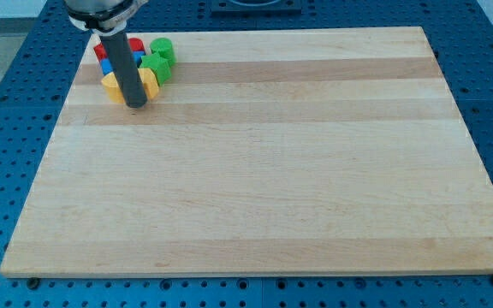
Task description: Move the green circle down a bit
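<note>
The green circle sits at the view's top left of the wooden board, at the right end of a tight cluster of blocks. Just below it lies a second green block, its shape unclear. My tip rests on the board just below the cluster, down and to the left of the green circle. The rod covers the middle of the cluster.
The cluster also holds red blocks, blue blocks and yellow blocks beside the rod, with another yellow piece on its right. The blue perforated table surrounds the board.
</note>
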You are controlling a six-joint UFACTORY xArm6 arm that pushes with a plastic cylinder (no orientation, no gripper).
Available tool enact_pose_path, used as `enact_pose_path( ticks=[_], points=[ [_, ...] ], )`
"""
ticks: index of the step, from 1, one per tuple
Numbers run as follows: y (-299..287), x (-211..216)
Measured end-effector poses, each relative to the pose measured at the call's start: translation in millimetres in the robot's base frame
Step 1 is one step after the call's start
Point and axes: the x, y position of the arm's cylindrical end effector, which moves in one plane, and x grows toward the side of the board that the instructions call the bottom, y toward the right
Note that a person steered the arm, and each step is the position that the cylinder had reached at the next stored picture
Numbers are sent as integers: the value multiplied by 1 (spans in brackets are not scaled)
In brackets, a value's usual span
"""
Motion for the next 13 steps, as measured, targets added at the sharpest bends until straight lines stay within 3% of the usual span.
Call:
enact_pose_path(
  ticks=[3, 4, 5, 6, 9, 11, 12, 13],
  points=[
    [-2, 22],
    [-16, 63],
    [-117, 86],
    [-117, 86],
    [-118, -67],
    [-112, -122],
    [-71, -126],
    [10, -91]
  ],
)
